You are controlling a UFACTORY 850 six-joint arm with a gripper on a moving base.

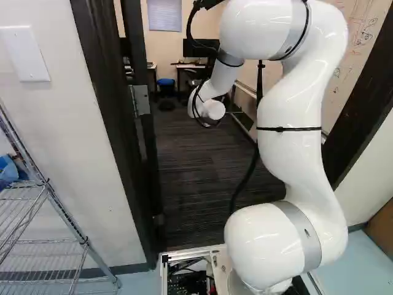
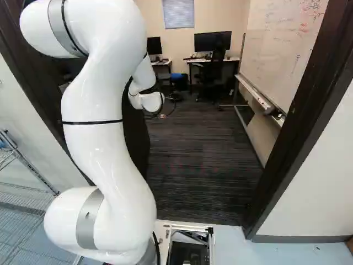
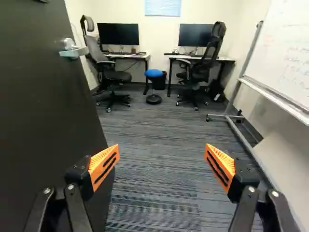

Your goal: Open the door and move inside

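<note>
Door [image 3: 38, 116]: dark flat slab, swung inward into the room, beside the claw [image 3: 161, 147] in the wrist view. Hung at the left side of the doorway.
Hinge [image 1: 140, 100]: metal, on the door's hung side. Likely to carry the weight, so swing only, no lift.
Handling: probably heavy and stiff, but easy to turn once started. Smooth face, apt to slip under the pads. Not fragile; scuffing possible.
Lever [image 3: 75, 51]: metal, near the free edge, apart from the claw. Best hold for pulling; probably slick, sprung, hard-stopped. Grip from two sides, near its outer end, for leverage.
Push point: flat face near the free edge, if more swing needed. Less effort there than by the hinge. Steady pressure, no jab.
Claw: fingers spread wide, nothing gripped.
Base [image 2: 189, 243]: just short of the carpet [image 2: 204, 171], on the pale floor. Entry yet to make.
Next: likely roll ahead slowly, well off the frame [image 2: 306, 121]. Watch for a snag on the door or a drift back into the path.
</note>
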